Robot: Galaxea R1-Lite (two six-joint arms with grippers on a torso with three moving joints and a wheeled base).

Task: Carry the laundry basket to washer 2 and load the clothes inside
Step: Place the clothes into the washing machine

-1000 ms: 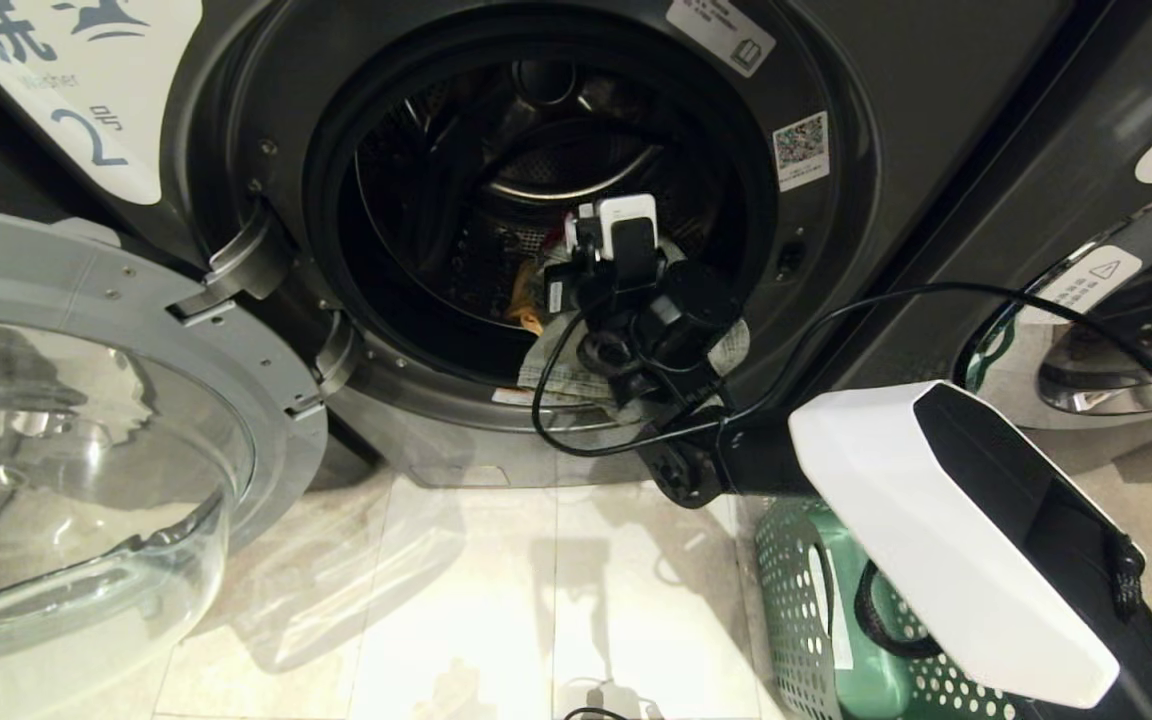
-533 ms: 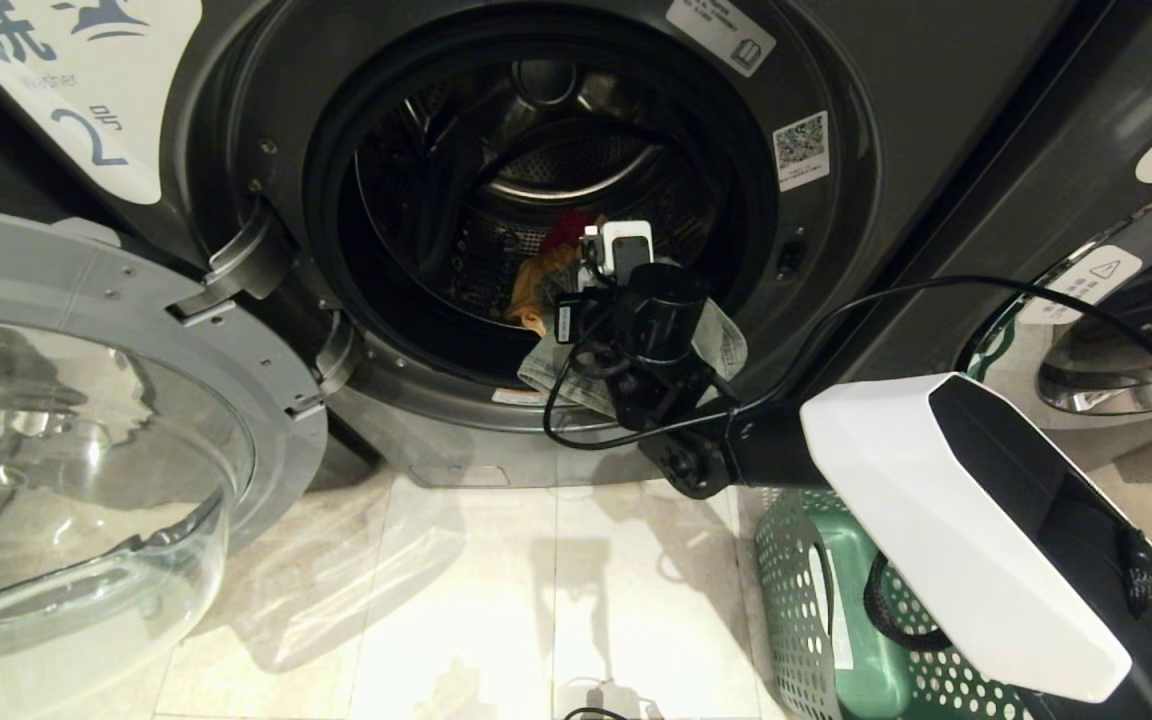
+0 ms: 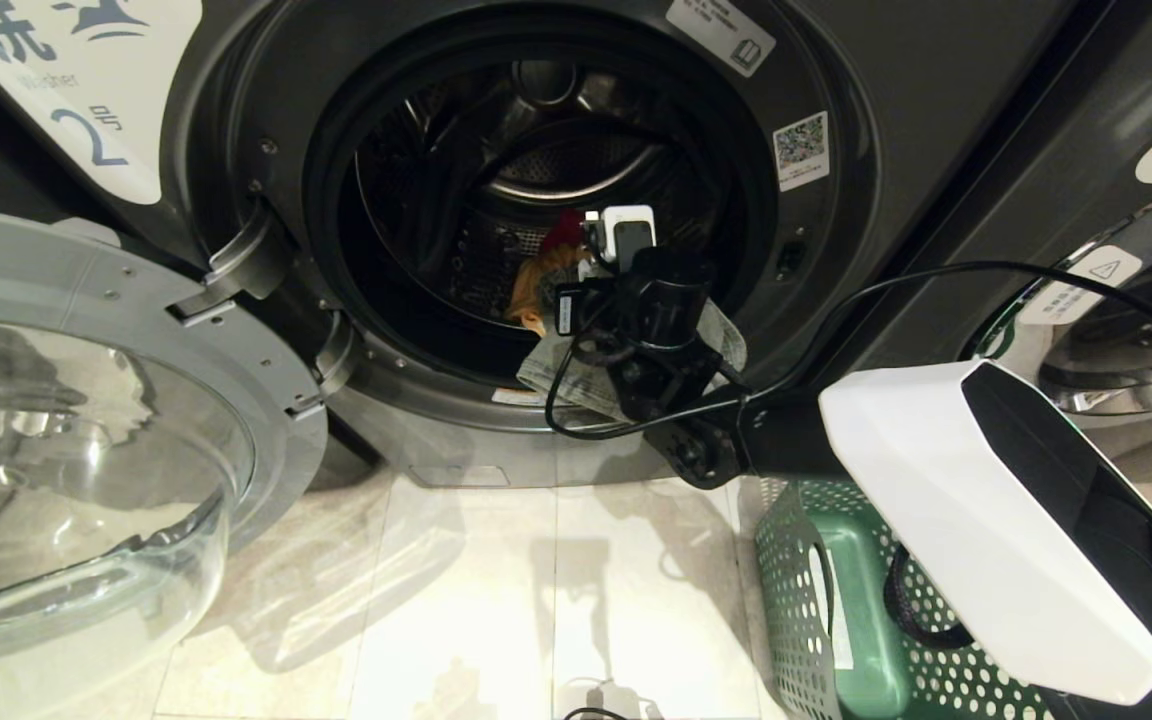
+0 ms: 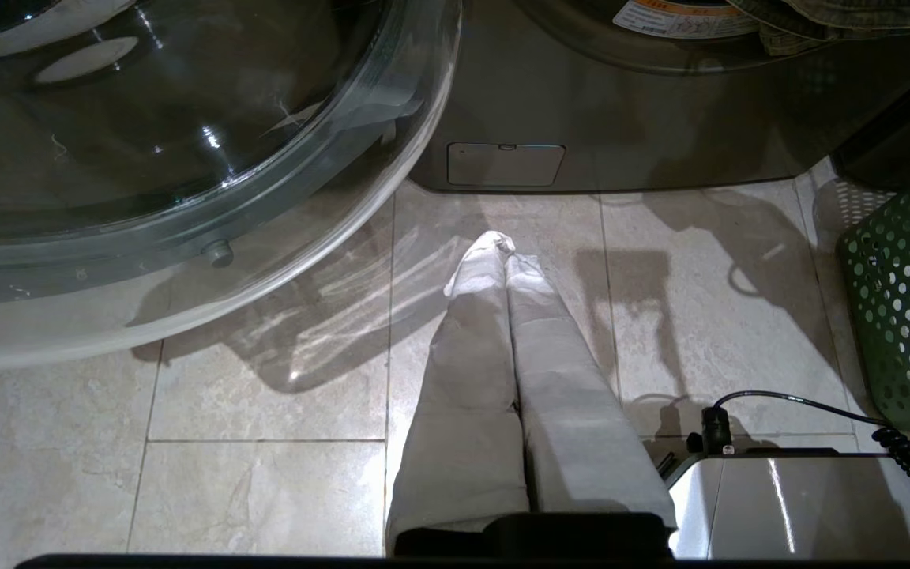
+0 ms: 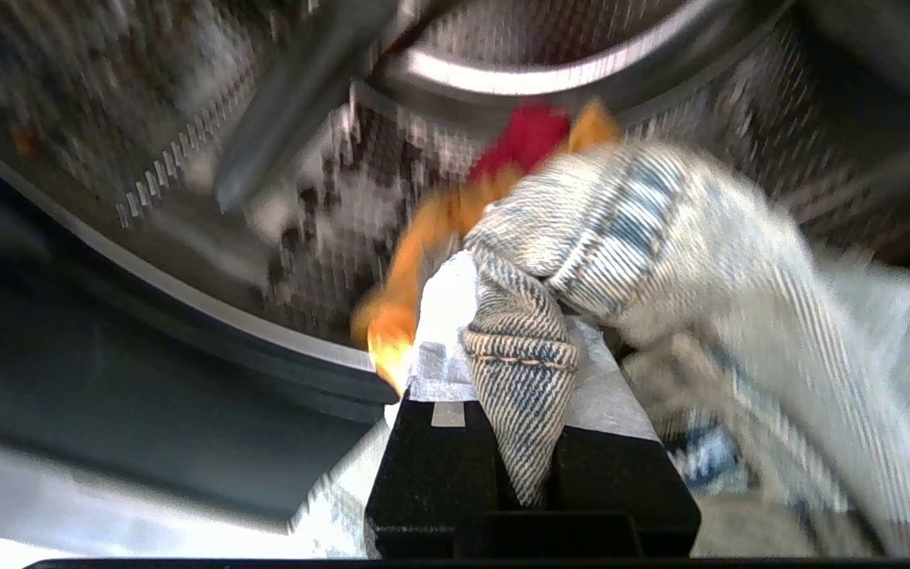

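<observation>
Head view: right arm's white-and-black forearm shell (image 3: 986, 540) covers most of the dark green perforated plastic laundry basket (image 3: 806, 590); contents not determinable. Right gripper itself hidden behind its black wrist housing (image 3: 651, 320). Pale striped denim garment (image 3: 546, 370) on the drum lip mostly hidden. Clear glass door (image 3: 86, 450) cut off at frame edge. Right wrist view: steel drum (image 5: 186, 158) blurred; red and orange cloth (image 5: 518, 150) indistinct.

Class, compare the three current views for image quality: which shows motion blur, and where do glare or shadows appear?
Right wrist view: motion blur smears the drum wall and most of the striped denim garment. Left wrist view: sharp, with glints on the glass door and hard shadows on the floor tiles. Head view: sharp, drum interior dim, reflections in the door glass.
</observation>
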